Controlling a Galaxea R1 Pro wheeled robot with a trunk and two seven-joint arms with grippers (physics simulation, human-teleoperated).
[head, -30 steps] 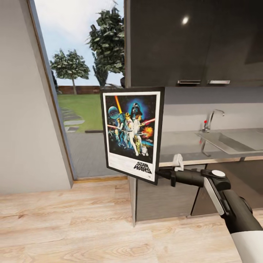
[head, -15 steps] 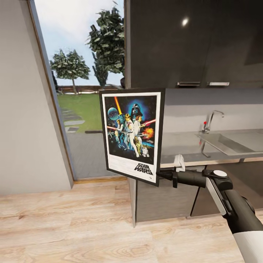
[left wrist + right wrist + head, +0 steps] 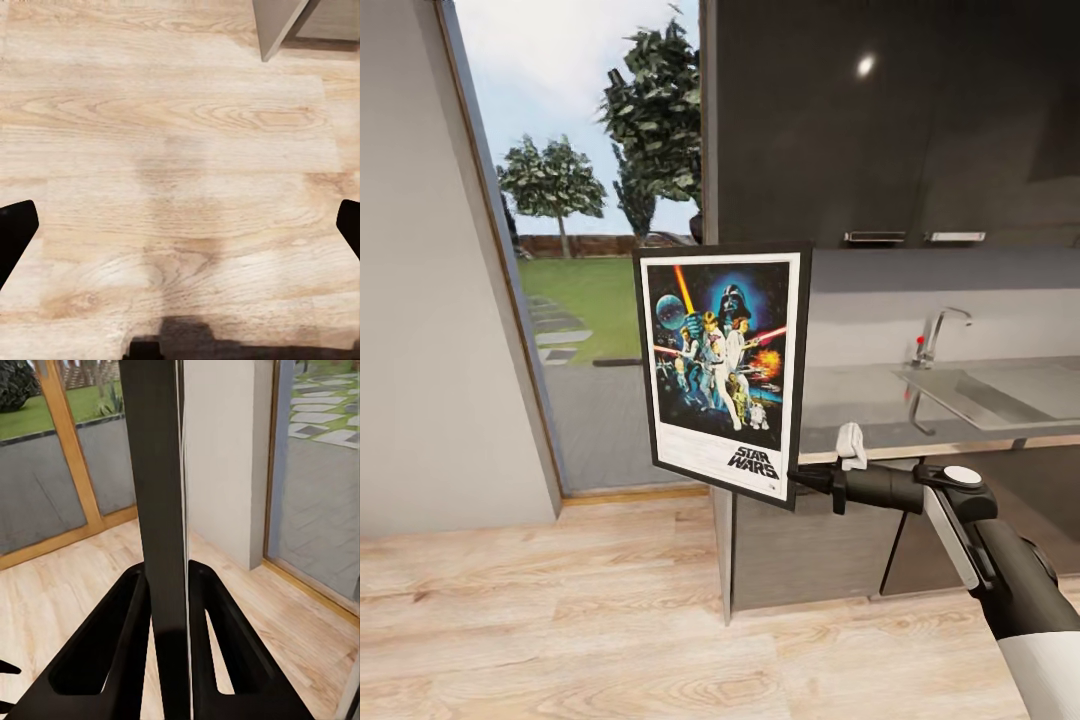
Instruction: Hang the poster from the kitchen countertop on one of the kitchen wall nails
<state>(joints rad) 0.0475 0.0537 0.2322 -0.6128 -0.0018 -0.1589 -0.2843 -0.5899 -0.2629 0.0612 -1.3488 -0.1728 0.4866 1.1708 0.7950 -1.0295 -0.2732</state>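
Observation:
The poster [image 3: 722,365] hangs upright in the air in front of the window and cabinet end, its Star Wars artwork facing me. My right gripper [image 3: 794,478] is shut on its lower right corner. In the right wrist view the poster's dark edge [image 3: 159,510] runs between the two black fingers [image 3: 112,645], which clamp it from both sides. The glossy grey kitchen countertop [image 3: 860,400] with steel sink [image 3: 1000,390] and chrome tap [image 3: 935,335] lies behind the arm. My left gripper [image 3: 180,225] is open over bare wood floor, its fingertips [image 3: 15,232] far apart.
A large glass door [image 3: 590,250] looks onto a garden at the left, beside an off-white wall [image 3: 430,300]. Dark upper cabinets [image 3: 890,110] hang over the counter. A cabinet end panel [image 3: 722,550] stands just behind the poster. Light wood floor [image 3: 560,620] spreads in front.
The poster and right gripper have sunk slightly and the gripper has shifted a little right over the second; between half a second ago and now they have barely moved.

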